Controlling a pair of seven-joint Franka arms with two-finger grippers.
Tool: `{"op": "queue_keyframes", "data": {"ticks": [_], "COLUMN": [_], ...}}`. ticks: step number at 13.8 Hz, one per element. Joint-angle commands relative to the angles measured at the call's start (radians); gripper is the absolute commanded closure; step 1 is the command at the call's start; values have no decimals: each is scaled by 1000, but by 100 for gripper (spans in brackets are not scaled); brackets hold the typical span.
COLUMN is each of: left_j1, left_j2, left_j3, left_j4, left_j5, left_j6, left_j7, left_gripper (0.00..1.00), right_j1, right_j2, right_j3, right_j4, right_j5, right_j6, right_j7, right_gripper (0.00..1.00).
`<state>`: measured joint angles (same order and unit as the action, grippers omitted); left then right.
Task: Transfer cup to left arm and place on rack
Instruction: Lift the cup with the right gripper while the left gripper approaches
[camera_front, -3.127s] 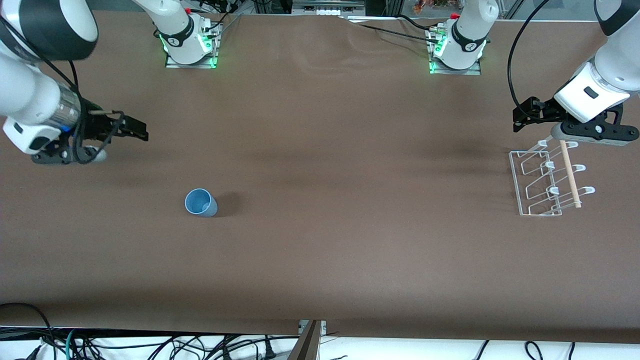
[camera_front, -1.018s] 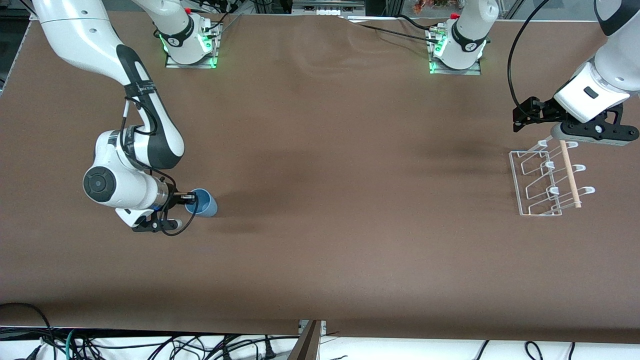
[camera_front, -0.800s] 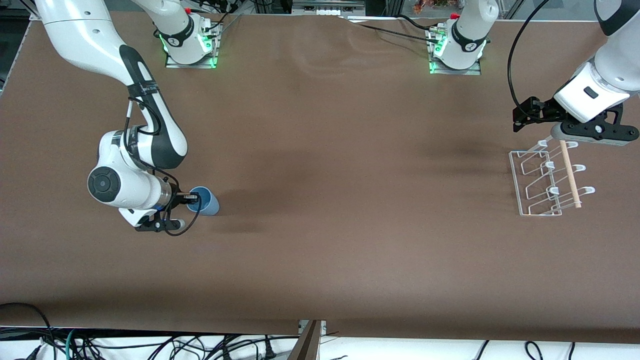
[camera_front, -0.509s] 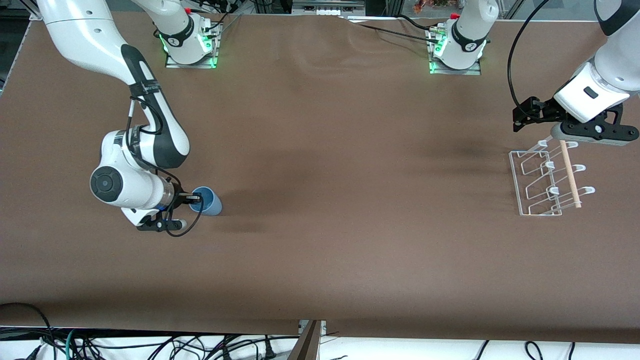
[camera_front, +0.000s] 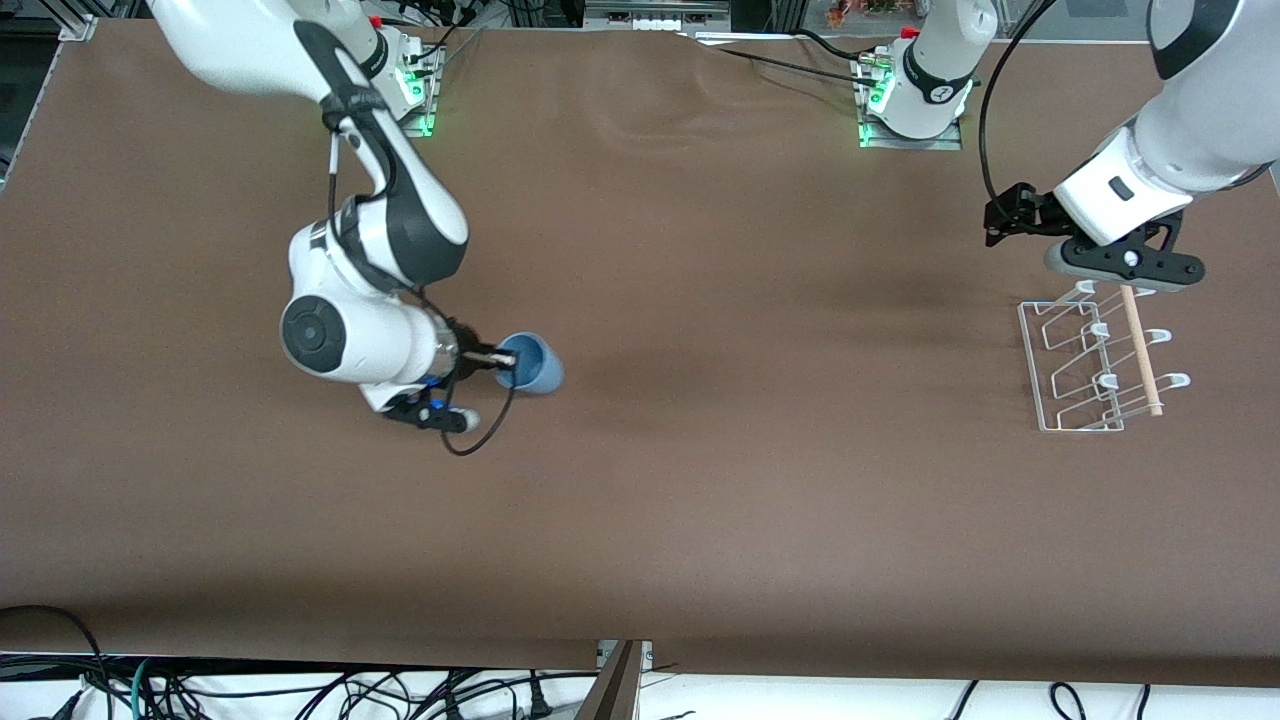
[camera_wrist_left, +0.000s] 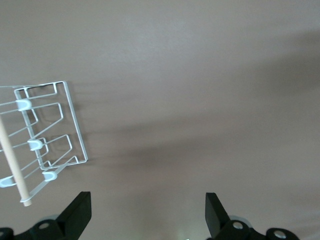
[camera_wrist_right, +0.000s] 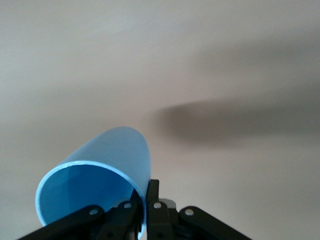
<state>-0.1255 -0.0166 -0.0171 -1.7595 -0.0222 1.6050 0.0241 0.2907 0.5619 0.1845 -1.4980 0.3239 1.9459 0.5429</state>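
Aloft, right pincer (camera_front: 497, 359) clamped on the cup (camera_front: 530, 364) rim; left pincer (camera_wrist_left: 145, 220) agape.

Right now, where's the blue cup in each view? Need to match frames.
Front view: the cup hangs over the table toward the right arm's end, its rim pinched by the right tool.
Left wrist view: not in it; only the rack and the open left tool.
Right wrist view: the cup fills the lower part, its wall between the tool's fingers.
Shared landmark: the brown table.
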Motion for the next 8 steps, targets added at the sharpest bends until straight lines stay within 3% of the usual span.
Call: {"op": "queue_keyframes", "data": {"ticks": [1,3,5,8], "left_j1": [-5,-5,4,-5], "left_j2": [24,35,58,73], "left_j3": [-7,-9,-7,-17], "left_j4": [11,9,6,-4], "left_j5": [-33,-105,-245,-353], "left_j6": [-13,-11,-8,12], "left_j7": [23,156,301,416], "left_gripper": [0,0,0,0], "right_j1": [31,54,90,131], "right_j2": [3,15,13,15], "right_j3": [76,124,127,130], "right_j4": [27,59,67,88], "right_j5": [52,150,271,326], "right_j6": [-4,5,68,165], "right_j7": [141,196,219,285], "right_gripper": [100,100,100,100]}}
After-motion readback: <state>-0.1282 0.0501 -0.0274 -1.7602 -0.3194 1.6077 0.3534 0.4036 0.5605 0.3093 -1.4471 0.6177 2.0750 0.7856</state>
